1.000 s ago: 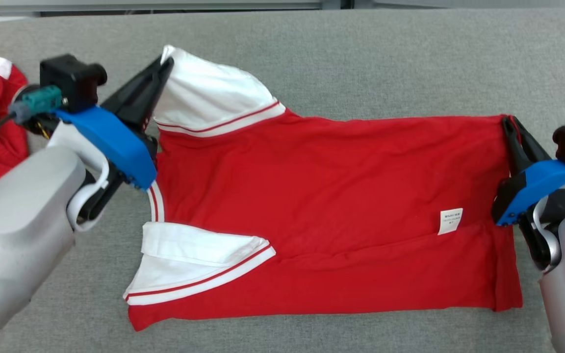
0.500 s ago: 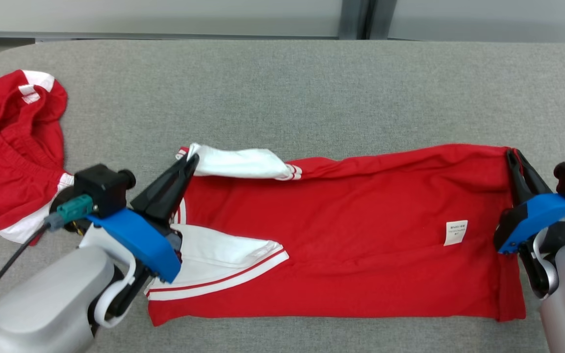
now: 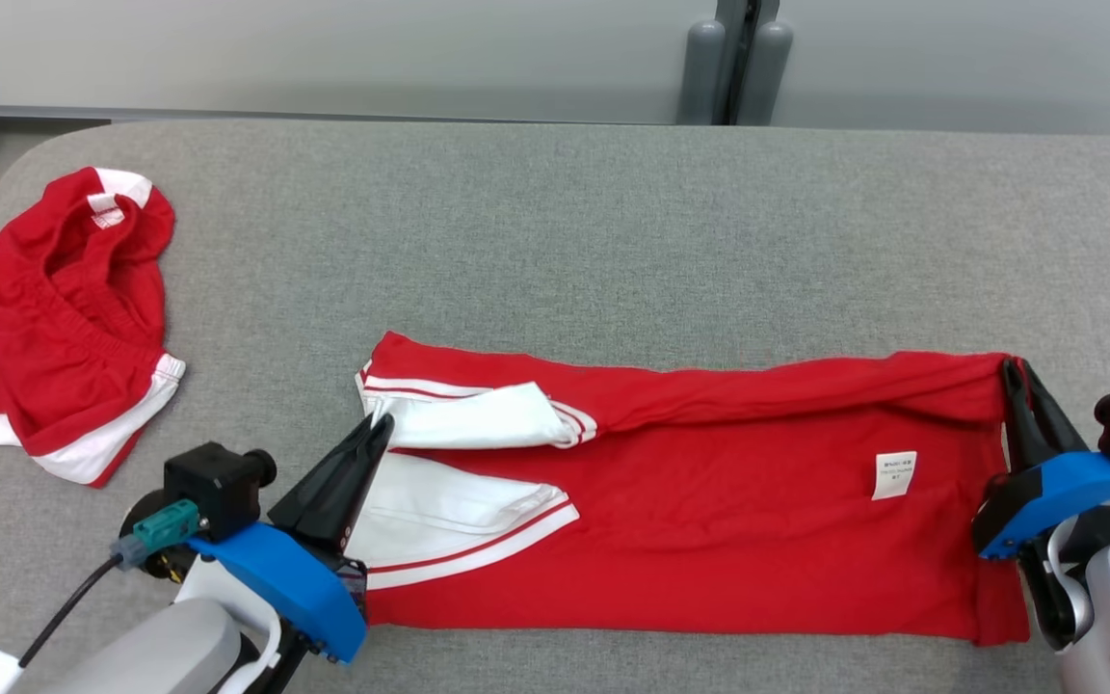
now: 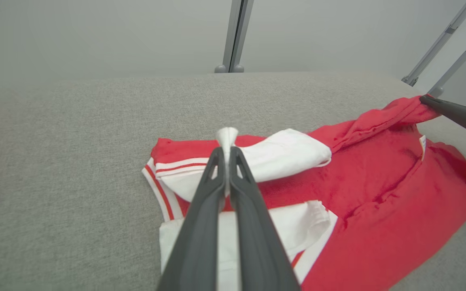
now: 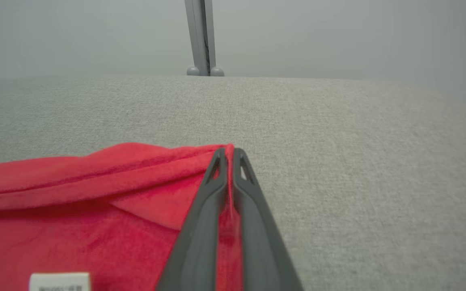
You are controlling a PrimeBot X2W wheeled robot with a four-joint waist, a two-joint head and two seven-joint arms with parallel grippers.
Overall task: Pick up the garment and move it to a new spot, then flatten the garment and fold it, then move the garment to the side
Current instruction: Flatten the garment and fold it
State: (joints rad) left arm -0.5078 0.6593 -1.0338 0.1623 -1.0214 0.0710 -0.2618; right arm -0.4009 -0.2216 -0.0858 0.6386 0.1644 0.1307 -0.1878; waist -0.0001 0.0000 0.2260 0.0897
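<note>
The garment point(image 3: 709, 520) is a red shirt with white, red-striped sleeves, lying lengthwise across the near part of the grey table. Its far long edge is lifted and rolled toward me. My left gripper point(image 3: 380, 424) is shut on the white tip of the far sleeve point(image 4: 227, 135), held up just behind the near sleeve point(image 3: 459, 520). My right gripper point(image 3: 1010, 364) is shut on the far hem corner point(image 5: 229, 148) at the right end. A white label point(image 3: 893, 474) shows on the red fabric, and my right fingers point(image 4: 451, 111) pinch red cloth at the left wrist view's right edge.
A second red and white garment point(image 3: 59, 328) lies bunched at the table's left end. The grey table point(image 3: 613, 241) stretches bare behind the shirt to its far edge, where a grey post point(image 3: 728, 67) stands against the wall.
Both grippers have drawn the shirt's far edge toward me, folding it over the near half; the far sleeve is now held just behind the near one. The head camera has tilted up, showing more table.
</note>
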